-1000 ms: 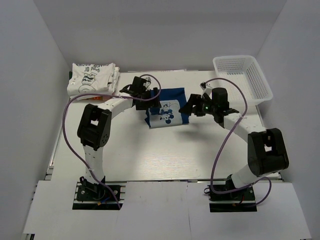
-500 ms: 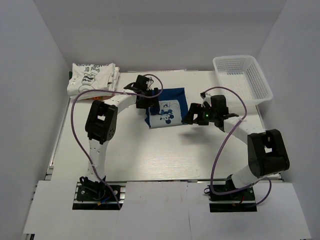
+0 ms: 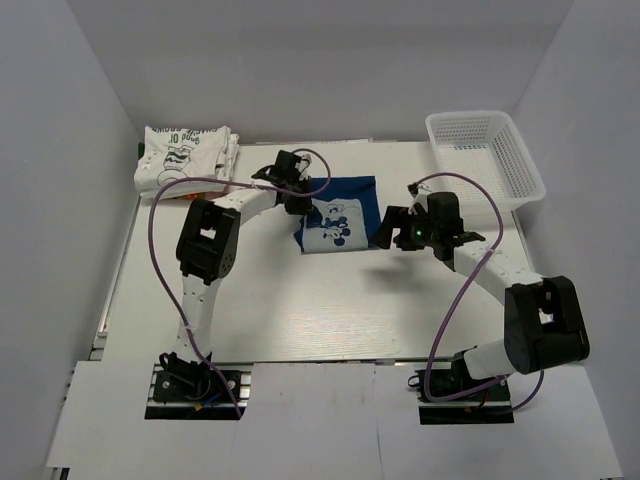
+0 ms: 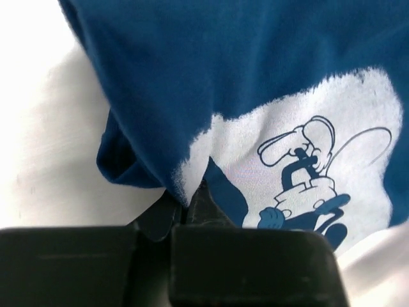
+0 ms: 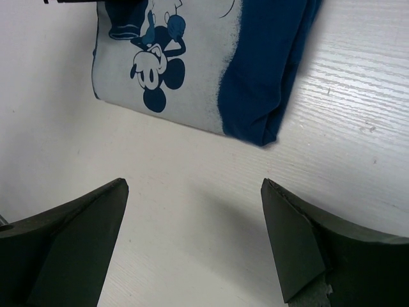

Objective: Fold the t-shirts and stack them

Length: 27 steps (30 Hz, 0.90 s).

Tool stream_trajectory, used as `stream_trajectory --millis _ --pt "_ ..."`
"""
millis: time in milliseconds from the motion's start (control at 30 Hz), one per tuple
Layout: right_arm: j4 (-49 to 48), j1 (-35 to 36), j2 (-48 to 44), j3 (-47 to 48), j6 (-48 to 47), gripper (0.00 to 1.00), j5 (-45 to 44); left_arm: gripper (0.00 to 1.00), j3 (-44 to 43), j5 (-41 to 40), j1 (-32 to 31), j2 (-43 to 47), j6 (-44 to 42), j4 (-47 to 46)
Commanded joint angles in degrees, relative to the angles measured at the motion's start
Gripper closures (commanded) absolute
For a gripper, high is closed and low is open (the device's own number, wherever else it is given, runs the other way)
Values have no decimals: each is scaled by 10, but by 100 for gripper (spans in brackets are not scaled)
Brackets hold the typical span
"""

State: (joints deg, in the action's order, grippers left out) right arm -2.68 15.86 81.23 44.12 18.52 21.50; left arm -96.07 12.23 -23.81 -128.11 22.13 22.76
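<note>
We're over the middle of the table [image 3: 300, 310] now, where the folded blue t-shirt [image 3: 345, 225] lies flat, its white cartoon panel facing up. The left gripper [image 4: 189, 203] is on it. In the wrist view its fingers are pressed together on a bunched fold at the shirt's edge, with blue cloth pinched between the tips. From above, that grip sits about midway along the shirt's left edge. Across from it, the right gripper [image 5: 193, 185] hangs just off the shirt's right edge with its fingers spread wide. It touches nothing, and there is bare table between it and the near-right corner of the cloth. We'd say the folding looks done and stacking is the step in hand. Here's the relation that matters: the pile of white t-shirts [image 3: 183, 155] sits in the far-left corner, well apart from the blue one and up and to the left of it. So the pinched edge is the one facing the pile, and the left arm is plainly the nearer of the two. The folded packet reads close to square from above, so we can't call a long axis. With one edge held, a drag toward the pile could pull the fold open. The white basket [image 3: 487, 150] at the far right sits away from both grippers.
</note>
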Motion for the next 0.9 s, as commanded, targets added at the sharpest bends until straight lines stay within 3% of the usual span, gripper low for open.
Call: stream_trajectory --millis 0,167,467,600,867 --pt "-3 0 -20 -6 -19 10 -22 100 -38 -40 -5 -22 -18 46" --pt "-2 -1 -21 -9 -24 10 -37 100 -82 -153 -5 32 -117 76" --pt "2 -1 -21 -11 -41 10 -72 100 -116 -280 17 113 -305 111" --pt "2 0 -20 -11 -40 10 -75 100 -155 -350 23 106 -356 141" --pt "5 -2 -35 -18 -37 10 -94 100 -197 -383 56 123 -394 155"
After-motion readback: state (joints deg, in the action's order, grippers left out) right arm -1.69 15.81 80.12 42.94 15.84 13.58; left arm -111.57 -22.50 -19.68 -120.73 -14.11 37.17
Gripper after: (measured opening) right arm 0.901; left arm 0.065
